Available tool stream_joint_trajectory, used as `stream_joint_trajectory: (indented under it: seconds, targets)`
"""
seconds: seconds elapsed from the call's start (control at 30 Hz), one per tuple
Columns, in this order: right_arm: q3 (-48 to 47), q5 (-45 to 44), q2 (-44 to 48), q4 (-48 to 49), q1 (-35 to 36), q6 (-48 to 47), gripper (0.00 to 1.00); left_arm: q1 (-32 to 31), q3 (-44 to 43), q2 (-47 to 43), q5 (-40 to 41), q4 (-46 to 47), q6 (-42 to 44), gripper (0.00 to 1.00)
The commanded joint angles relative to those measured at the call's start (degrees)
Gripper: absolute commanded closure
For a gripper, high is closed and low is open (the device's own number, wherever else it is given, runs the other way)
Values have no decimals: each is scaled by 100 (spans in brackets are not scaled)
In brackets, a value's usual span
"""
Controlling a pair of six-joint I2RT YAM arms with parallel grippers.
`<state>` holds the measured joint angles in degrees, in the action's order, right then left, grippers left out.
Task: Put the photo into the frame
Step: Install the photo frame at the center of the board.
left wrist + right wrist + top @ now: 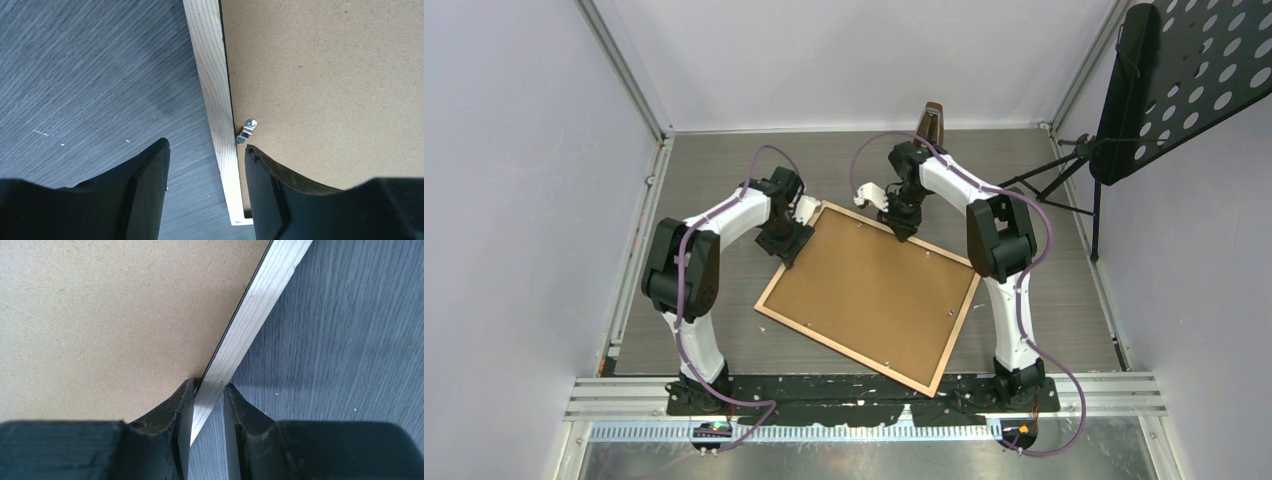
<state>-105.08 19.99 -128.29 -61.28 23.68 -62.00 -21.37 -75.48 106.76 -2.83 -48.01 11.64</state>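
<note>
The frame [250,315] is lying face-down mid-counter, right gripper [207,395] clamping its far rim, left gripper [206,147] gaping empty over its left rim (no photo visible), so one-sided lifting is risking a twisting slip.

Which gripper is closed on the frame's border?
The right gripper: it pinches the frame by its light wooden border. The left gripper is open, spread wide above that border.

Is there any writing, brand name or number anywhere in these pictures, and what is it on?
None can be read.
The frame and its brown backing board are blank in every view.
The small lit box at the left arm's base is too small to show any lettering.
</note>
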Motion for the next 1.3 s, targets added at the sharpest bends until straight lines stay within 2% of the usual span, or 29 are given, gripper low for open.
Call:
stream_joint_trajectory:
  seconds: [0.0, 0.67, 1.27]
  targets:
    - [93, 4, 119, 25, 123, -114, 94, -100, 43, -60, 1, 71, 49, 44]
    - [115, 8, 127, 33, 128, -128, 94, -385, 110, 36, 510, 233, 41, 60]
    - [101, 23, 86, 37, 145, -111, 94, -470, 247, 110, 465, 353, -17, 62]
